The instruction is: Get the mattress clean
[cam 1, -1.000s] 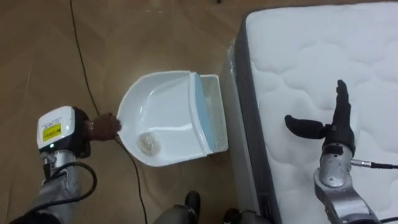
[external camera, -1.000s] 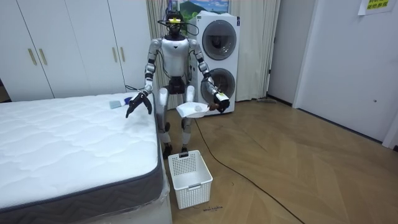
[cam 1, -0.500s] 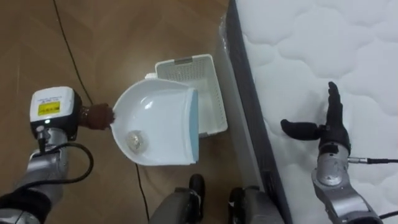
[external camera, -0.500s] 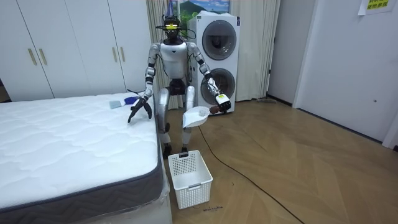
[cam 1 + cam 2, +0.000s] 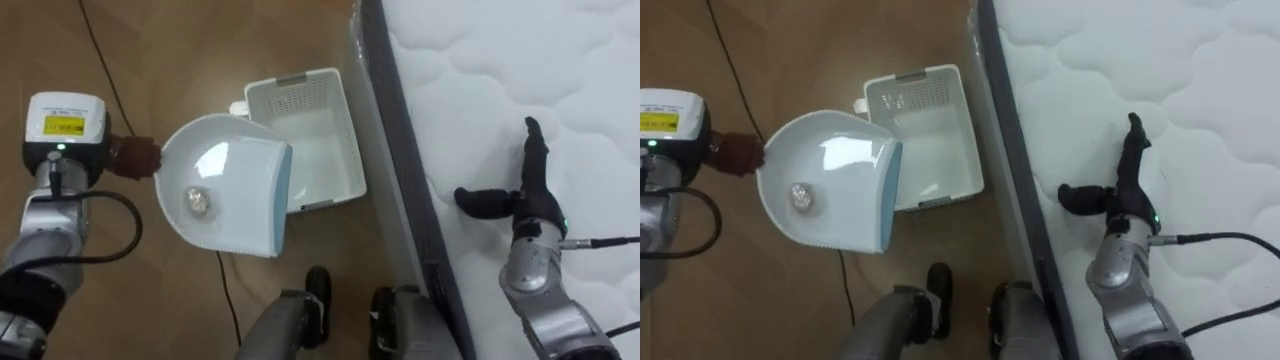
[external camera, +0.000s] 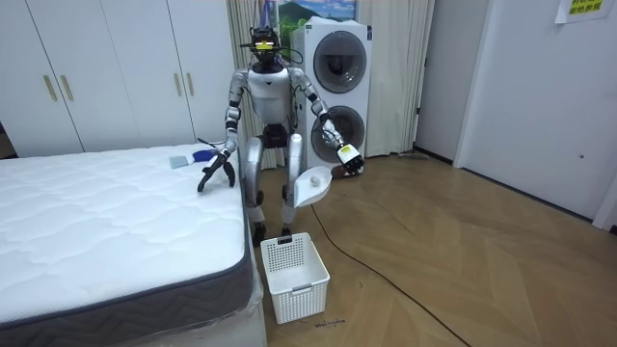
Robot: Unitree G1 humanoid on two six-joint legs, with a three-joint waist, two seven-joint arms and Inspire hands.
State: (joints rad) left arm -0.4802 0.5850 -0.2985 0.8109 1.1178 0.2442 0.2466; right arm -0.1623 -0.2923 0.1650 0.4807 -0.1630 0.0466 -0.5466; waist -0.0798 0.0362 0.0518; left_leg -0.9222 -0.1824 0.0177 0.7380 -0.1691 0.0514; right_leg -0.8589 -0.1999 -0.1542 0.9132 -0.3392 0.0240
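My left hand (image 5: 62, 150) is shut on the brown handle (image 5: 135, 160) of a white dustpan (image 5: 235, 195) with a pale blue lip. The pan hangs tilted over the floor, its lip overlapping the near left corner of a white slatted basket (image 5: 310, 140). A small crumpled ball (image 5: 197, 201) lies deep in the pan near the handle. My right hand (image 5: 530, 205) is open above the white quilted mattress (image 5: 480, 90), thumb pointing left. In the room view I stand at the bed's corner with the dustpan (image 6: 310, 183) above the basket (image 6: 294, 275).
The basket stands on the wooden floor against the bed's grey side (image 5: 395, 180). Small blue and grey items (image 6: 188, 157) lie at the mattress's far end. Stacked washing machines (image 6: 333, 87) and white wardrobes (image 6: 116, 67) stand behind me.
The dustpan has tipped from nearly level to steeply tilted, lip down toward the basket. The ball stays in the pan. The eye view has shifted; my right hand has moved lower.
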